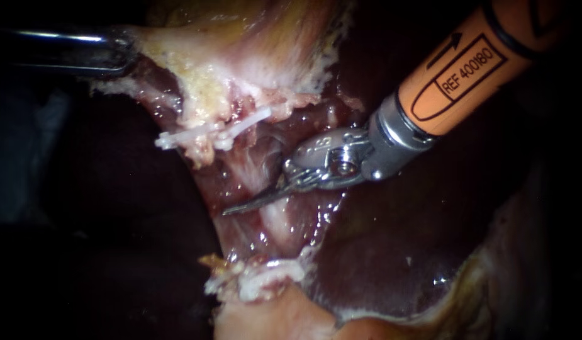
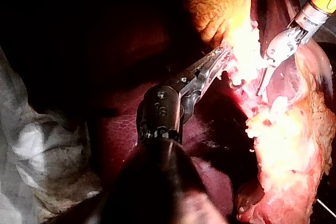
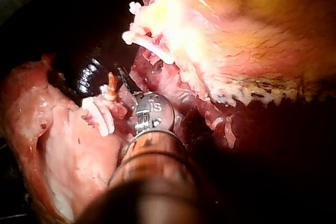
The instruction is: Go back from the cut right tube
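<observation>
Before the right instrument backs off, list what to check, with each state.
1. Right instrument blades shut, holding nothing: ok.
2. Blades apart from the upper clips: ok.
3. Blades apart from the lower clips: ok.
4. Tube fully parted: cannot tell; the blades lie across it.
5. Way back along the shaft free, only liver below: ok.
6. Left instrument away from that path: ok.
</observation>
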`<move>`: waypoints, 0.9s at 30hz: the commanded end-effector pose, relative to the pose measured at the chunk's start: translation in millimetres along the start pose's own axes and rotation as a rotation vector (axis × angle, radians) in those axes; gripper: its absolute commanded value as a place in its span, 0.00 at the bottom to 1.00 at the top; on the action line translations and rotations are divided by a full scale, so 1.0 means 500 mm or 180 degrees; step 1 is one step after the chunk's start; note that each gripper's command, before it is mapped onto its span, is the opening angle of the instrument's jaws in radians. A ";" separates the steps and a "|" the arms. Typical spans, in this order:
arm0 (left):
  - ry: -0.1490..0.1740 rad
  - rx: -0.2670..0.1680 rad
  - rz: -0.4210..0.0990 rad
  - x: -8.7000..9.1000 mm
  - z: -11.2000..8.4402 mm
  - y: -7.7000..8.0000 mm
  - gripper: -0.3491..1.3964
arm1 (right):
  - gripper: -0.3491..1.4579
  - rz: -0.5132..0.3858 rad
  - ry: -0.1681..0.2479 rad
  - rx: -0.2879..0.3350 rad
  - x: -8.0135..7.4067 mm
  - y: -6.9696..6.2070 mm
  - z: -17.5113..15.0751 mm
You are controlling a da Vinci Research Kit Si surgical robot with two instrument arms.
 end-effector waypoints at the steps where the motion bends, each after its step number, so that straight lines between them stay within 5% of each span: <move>1: 0.0000 -0.0001 0.0002 0.0000 0.0000 0.0000 0.00 | 0.00 -0.0002 -0.0002 0.0004 0.0000 -0.0001 -0.0001; 3: 0.0001 -0.0001 0.0002 0.0000 0.0000 -0.0001 0.00 | 0.00 -0.0003 -0.0003 0.0006 0.0000 -0.0003 0.0000; 7: 0.0000 -0.0001 0.0002 0.0000 0.0000 -0.0001 0.00 | 0.70 0.0008 0.0131 -0.0099 0.0003 -0.0013 0.0004; 9: 0.0000 -0.0001 0.0003 -0.0001 0.0000 -0.0001 0.00 | 0.82 0.0027 0.0195 -0.0171 0.0005 -0.0017 0.0005; 15: 0.0000 -0.0001 0.0003 -0.0001 0.0000 -0.0001 0.00 | 0.95 0.0036 0.0254 -0.0318 0.0005 -0.0018 0.0004; 18: 0.0000 -0.0001 0.0003 -0.0001 0.0000 -0.0001 0.00 | 0.98 0.0065 0.0353 -0.0620 0.0000 -0.0030 -0.0005; 22: 0.0000 -0.0003 0.0003 -0.0001 -0.0001 -0.0003 0.00 | 0.98 -0.0042 0.0428 -0.1140 -0.0020 -0.0081 -0.0037; 25: 0.0000 -0.0003 0.0004 -0.0001 -0.0001 -0.0005 0.00 | 0.98 -0.0234 0.0195 -0.1454 -0.0030 -0.0125 -0.0068; 27: 0.0000 -0.0003 0.0005 -0.0002 -0.0001 -0.0005 0.00 | 0.98 -0.0329 -0.0127 -0.1626 -0.0031 -0.0153 -0.0095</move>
